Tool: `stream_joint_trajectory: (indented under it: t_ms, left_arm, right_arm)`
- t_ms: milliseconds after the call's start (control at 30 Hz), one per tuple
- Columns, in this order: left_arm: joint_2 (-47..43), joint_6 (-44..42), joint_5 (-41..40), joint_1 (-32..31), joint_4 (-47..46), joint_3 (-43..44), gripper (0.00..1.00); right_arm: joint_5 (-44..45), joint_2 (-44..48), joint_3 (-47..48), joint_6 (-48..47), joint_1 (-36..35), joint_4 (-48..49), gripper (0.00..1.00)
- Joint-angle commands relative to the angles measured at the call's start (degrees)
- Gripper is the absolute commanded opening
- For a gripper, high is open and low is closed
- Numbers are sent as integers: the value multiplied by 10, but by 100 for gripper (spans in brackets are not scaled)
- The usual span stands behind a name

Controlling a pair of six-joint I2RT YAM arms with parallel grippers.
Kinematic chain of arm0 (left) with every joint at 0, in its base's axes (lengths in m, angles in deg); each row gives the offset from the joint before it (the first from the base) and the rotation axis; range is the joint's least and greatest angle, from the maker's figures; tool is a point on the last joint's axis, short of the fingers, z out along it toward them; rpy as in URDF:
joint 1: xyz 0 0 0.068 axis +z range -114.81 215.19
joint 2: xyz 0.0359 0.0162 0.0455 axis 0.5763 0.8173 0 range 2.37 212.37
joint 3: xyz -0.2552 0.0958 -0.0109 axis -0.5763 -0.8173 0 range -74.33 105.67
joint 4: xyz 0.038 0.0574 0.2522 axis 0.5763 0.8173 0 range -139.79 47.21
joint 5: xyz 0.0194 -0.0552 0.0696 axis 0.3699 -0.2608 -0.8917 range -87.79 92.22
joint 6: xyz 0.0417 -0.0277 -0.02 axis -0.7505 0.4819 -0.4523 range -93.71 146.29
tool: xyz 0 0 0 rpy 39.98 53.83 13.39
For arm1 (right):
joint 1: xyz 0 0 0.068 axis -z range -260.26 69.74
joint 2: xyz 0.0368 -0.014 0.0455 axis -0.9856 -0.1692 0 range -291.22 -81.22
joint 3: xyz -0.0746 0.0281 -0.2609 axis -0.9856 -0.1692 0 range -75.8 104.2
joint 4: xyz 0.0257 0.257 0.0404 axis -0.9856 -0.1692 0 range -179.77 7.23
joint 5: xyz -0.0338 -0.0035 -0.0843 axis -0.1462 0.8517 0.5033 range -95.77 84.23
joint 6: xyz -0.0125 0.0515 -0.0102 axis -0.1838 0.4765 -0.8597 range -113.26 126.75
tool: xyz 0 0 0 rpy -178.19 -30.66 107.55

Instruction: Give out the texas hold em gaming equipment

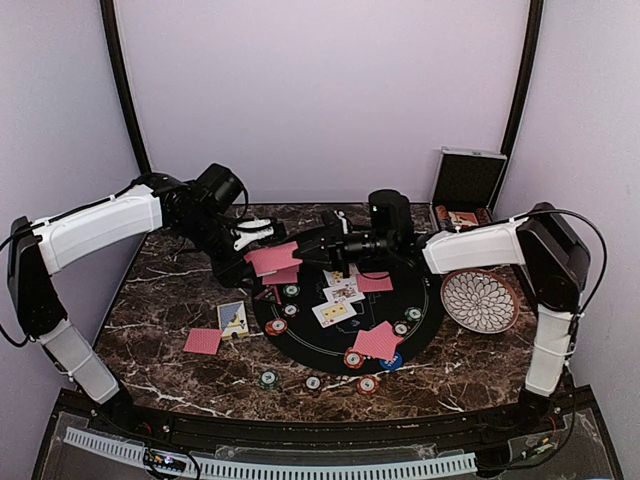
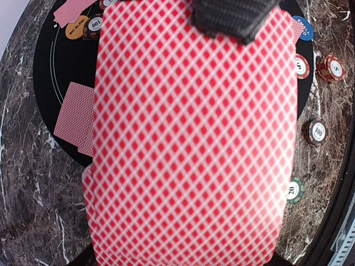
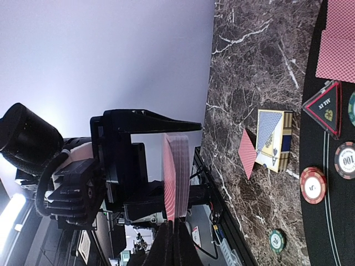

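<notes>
Marble table point(image 1: 160, 290) with black mat point(image 1: 303, 345) | left gripper point(image 1: 260, 240) clamped on red-backed deck point(image 1: 272, 259), held aloft over mat's left edge for dealing | right gripper point(image 1: 297, 249) pinched shut at deck's edge, probably to peel one off

The left gripper point(image 1: 256, 240) holds a stack of red-backed cards point(image 1: 273, 260) above the marble table point(image 1: 160, 300), and the right gripper point(image 1: 300, 247) pinches the stack's edge. Below them, face-up cards point(image 1: 340, 295), poker chips point(image 1: 353, 358) and loose red cards point(image 1: 377, 341) lie on a round black mat point(image 1: 300, 335), with a patterned plate point(image 1: 481, 300) just beside it.
</notes>
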Motion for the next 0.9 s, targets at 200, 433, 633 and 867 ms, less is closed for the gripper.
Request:
stream_joint_trajectory:
  t_ms: [200,433,633,867]
  left_arm:
    - [-1,-10,-27,1,1,0,0]
    - [-2,-12,-33,3,5,7,0]
    - [-3,-11,-31,16,5,9,0]
    - [-8,-13,-29,52,0,3,0]
  right_arm:
    - [-19,112,-109,-68,102,-58,0]
    - [-15,150,-154,-170,184,-173,0]
    - [17,136,-149,-263,224,-280,0]
    - [73,76,-120,-343,233,-365,0]
